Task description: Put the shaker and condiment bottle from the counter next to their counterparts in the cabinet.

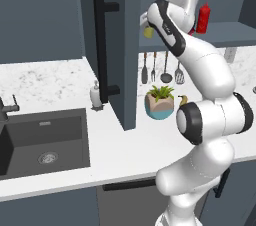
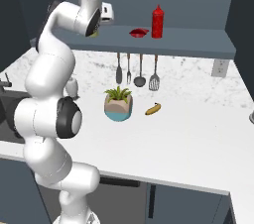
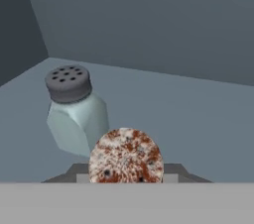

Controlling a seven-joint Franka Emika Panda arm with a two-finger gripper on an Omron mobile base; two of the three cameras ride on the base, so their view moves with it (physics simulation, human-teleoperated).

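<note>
My tool sits at the bottom centre of the hand view, its fingers closed on the shaker, whose speckled rusty cap faces me. Just beside it, up and to the left, stands a pale glass shaker with a dark perforated lid on the blue-grey shelf of the cabinet. In the left base view I see a sliver of the yellow-olive shaker beside the wrist in the upper middle, and the condiment bottle just right of the arm's top. In the right base view that bottle stands upright on the shelf at upper centre, a low red object just left of it. Below lies the bench with a potted plant and a banana.
</note>
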